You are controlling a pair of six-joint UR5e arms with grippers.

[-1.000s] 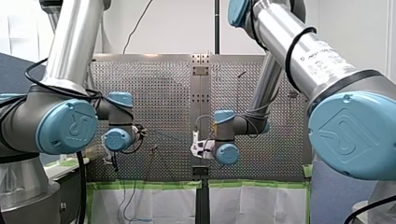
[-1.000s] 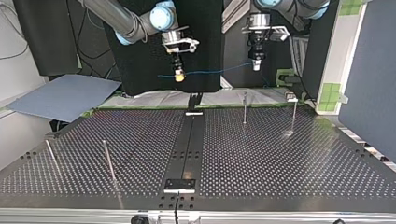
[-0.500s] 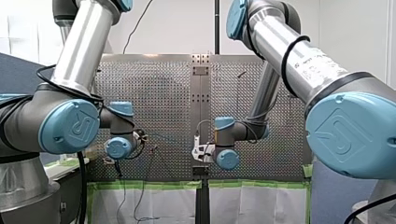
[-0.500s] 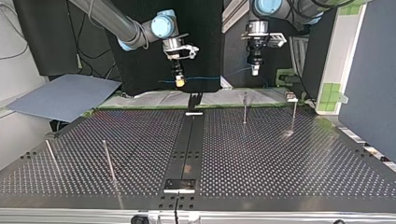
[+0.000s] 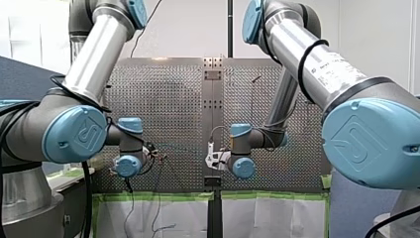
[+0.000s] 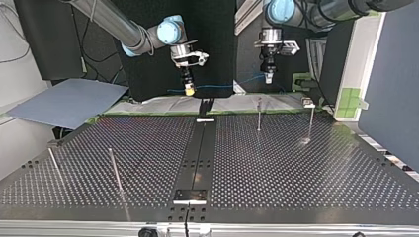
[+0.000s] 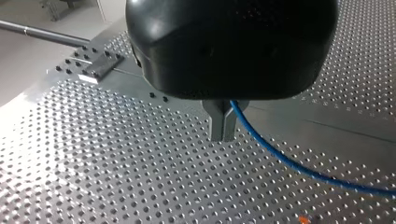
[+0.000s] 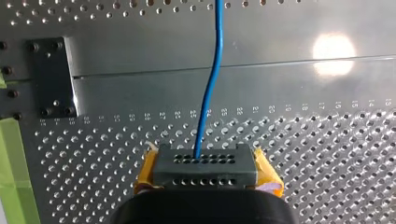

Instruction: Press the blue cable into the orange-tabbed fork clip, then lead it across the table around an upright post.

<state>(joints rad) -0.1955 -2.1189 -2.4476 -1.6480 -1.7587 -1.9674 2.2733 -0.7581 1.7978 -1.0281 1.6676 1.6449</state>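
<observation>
My right gripper point(image 8: 205, 161), yellow-padded, clamps the blue cable point(image 8: 213, 79), which runs straight ahead over the perforated table point(image 8: 317, 154).

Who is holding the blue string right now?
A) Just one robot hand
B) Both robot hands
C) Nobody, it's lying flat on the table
B: the left gripper and the right gripper are each shut on the blue cable, which spans the gap between them.
</observation>
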